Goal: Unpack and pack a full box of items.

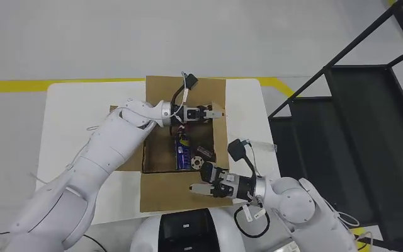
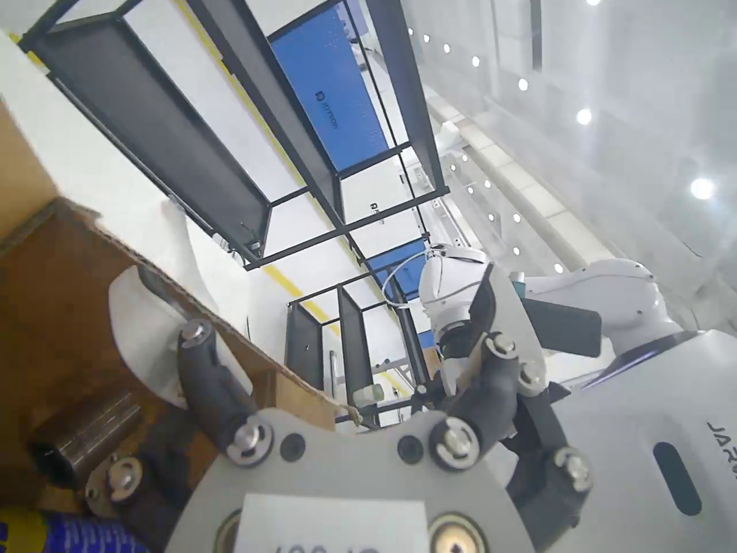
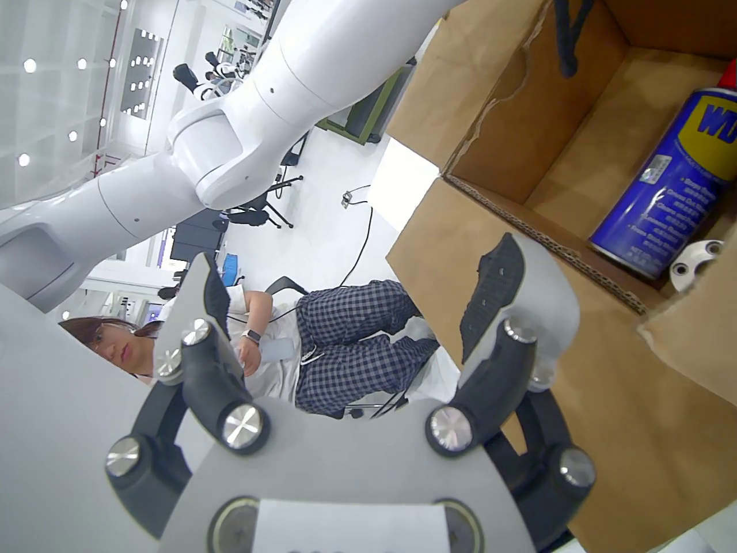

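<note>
Left arm (image 1: 119, 135) outstretched, right arm (image 1: 289, 198) bent, jaws open

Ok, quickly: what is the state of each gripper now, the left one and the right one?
Left gripper: open, holding nothing.
Right gripper: open, holding nothing.

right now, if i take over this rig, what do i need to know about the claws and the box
Left claw: open, empty, low at the cardboard box's far right wall.
Right claw: open, empty, over the box's near flap.
In the box: a blue spray can lying down, a white flanged fitting beside its base, and a dark metal cylinder.
Done: cannot tell whether this is the unpacking or packing phase.
Left: likely lifting these items out; neither claw holds one yet.
</note>
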Controlling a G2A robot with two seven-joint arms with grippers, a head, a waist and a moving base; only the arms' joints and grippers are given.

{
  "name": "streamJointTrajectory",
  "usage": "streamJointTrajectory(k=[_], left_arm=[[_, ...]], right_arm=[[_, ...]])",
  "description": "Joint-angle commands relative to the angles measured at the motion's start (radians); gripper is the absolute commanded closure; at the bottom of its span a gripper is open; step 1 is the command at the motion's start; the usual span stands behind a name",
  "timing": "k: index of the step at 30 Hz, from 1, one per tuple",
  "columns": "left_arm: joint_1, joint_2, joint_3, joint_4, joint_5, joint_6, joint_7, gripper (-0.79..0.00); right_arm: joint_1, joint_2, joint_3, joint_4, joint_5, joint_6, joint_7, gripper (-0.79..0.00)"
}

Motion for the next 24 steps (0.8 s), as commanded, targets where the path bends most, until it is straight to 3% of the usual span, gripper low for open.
streamJointTrajectory(k=[1, 8, 12, 18, 24], left_arm=[[-0.002, -0.011, 0.006, -0.006, -0.017, 0.000, -0.019, -0.785], [-0.015, -0.045, 0.013, 0.025, -0.056, -0.016, -0.081, -0.785], [-0.030, -0.040, -0.017, 0.056, -0.043, -0.029, -0.103, -0.785], [-0.034, 0.019, -0.107, 0.043, 0.076, -0.042, -0.089, -0.785], [0.051, 0.118, -0.272, -0.077, 0.158, -0.064, -0.068, -0.785]], right_arm=[[-0.007, 0.001, 0.009, 0.001, -0.020, 0.060, -0.022, -0.785], [-0.071, 0.003, 0.085, -0.014, -0.052, 0.219, -0.132, -0.785], [-0.128, 0.004, 0.136, -0.029, -0.074, 0.294, -0.189, -0.785], [-0.160, 0.002, 0.179, 0.031, -0.092, 0.405, -0.256, -0.785], [-0.115, -0.003, 0.157, 0.134, -0.053, 0.422, -0.253, -0.785]])
